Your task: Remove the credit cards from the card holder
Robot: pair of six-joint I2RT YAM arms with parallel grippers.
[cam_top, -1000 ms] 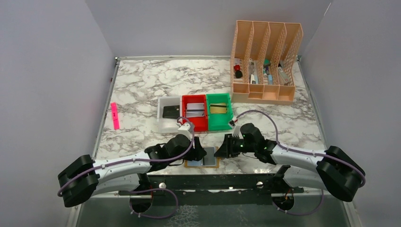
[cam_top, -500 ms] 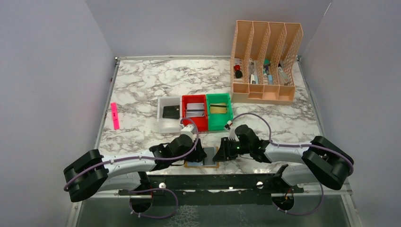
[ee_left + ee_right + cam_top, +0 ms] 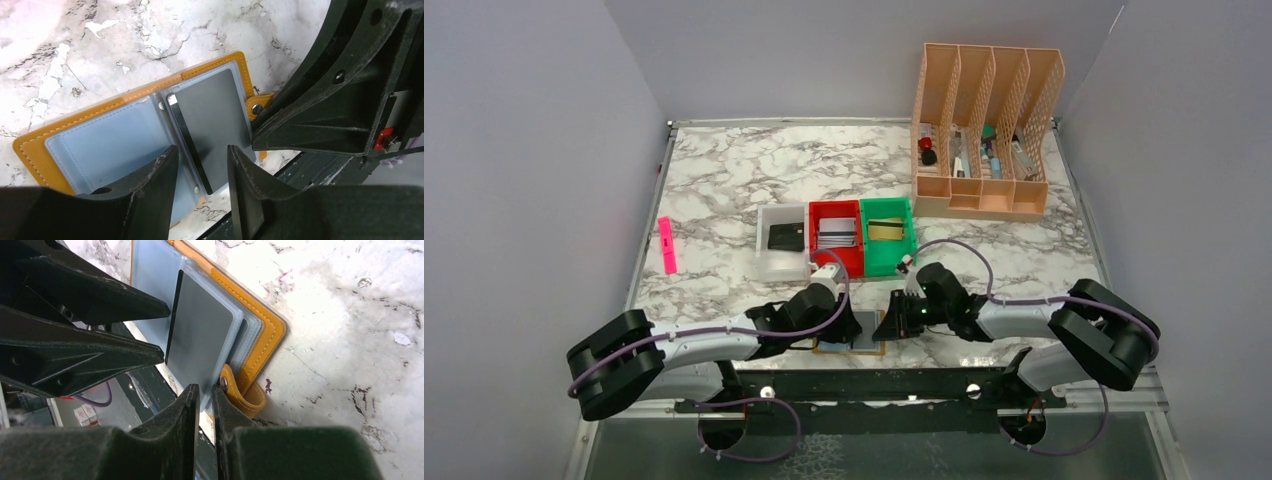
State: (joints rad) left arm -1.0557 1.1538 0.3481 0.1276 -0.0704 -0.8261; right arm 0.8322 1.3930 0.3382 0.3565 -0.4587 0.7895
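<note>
Left gripper (image 3: 202, 152) spread, straddling dark card's (image 3: 215, 115) raised edge | right gripper (image 3: 205, 390) nearly pressed together, pinching card holder (image 3: 260, 335) sleeve beside snap tab (image 3: 240, 392) | card holder lies open on worktop (image 3: 125, 50)

No lettering can be made out anywhere; the small red-marked tags (image 3: 82, 413) near the card holder (image 3: 272, 335) are too blurred.
</note>
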